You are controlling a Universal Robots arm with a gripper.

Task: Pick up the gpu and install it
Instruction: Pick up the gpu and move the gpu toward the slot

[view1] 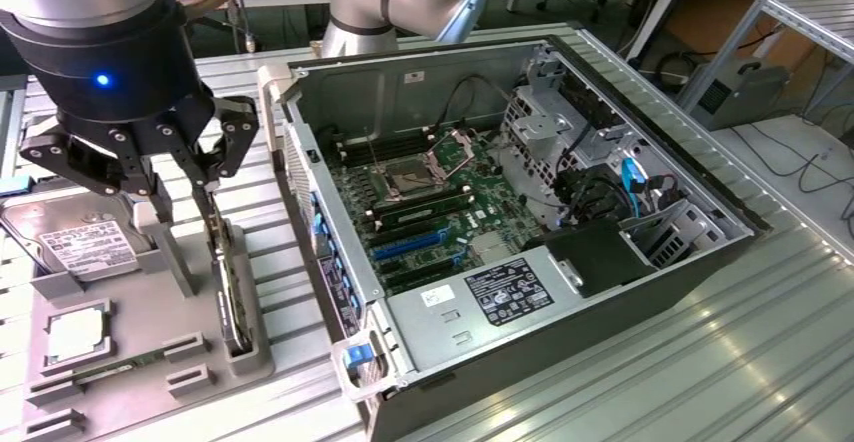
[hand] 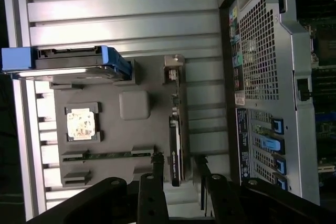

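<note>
This looks like the pick-up step, nothing lifted yet: the graphics card [hand: 176, 140] stands on edge in a slot of the grey holder [view1: 134, 362], along the side of the holder nearest the open computer case [view1: 400, 92]. The jaws hang part-way open over the holder, one end of the card between them with a gap either side, gripping nothing. A sound grip, I judge, calls for centring on that thin edge so the card cannot tip.

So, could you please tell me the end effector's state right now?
End effector: open, straddling the upright gpu, not gripping it.
</note>
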